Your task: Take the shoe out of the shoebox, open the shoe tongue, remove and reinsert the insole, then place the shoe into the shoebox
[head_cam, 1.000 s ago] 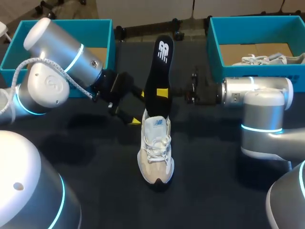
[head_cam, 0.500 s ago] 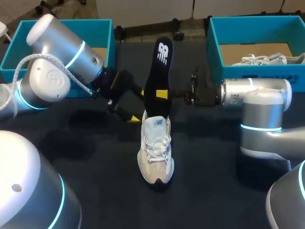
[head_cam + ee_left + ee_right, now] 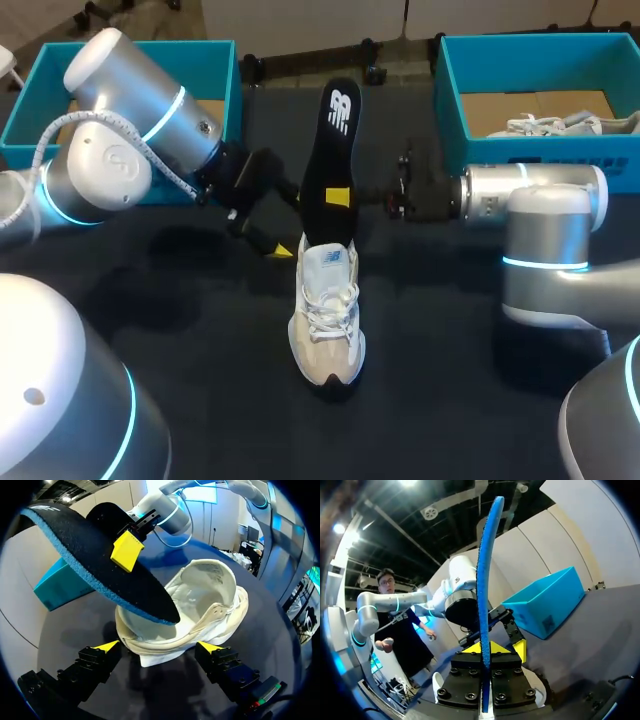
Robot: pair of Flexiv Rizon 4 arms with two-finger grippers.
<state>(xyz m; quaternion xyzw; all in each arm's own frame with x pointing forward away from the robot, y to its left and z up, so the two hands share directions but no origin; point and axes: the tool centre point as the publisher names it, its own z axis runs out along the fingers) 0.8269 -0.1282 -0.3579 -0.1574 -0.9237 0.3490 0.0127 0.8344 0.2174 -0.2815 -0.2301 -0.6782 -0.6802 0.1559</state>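
R jaws are shut tight on the black insole (image 3: 335, 150), one yellow fingertip (image 3: 338, 196) flat on its face about halfway down. The insole stands up tall w/ its narrow end up high and far from the robot. Its low end dips down at the mouth of the shoe (image 3: 327, 315), by the heel; can't tell how far in it goes. From the R wrist view the insole shows edge-on, a thin blue line going up btwn the two fingers. L jaws are wide open and hold nothing. They sit low, just beside the heel of the shoe, on the L side, w/ both fingers (image 3: 107, 646) on that side of the heel and not touching it. The shoe is white and tan and stands on the dark counter (image 3: 200, 350) in the middle, btwn the two arms, toe toward the robot. The L arm (image 3: 130, 110) comes in from the L and the R arm (image 3: 530, 200) from the R. At the back L corner is the L shoebox (image 3: 215, 60), bright blue. At the back R corner is the R shoebox (image 3: 450, 90), same blue, w/ a second shoe (image 3: 560, 123) lying inside it.
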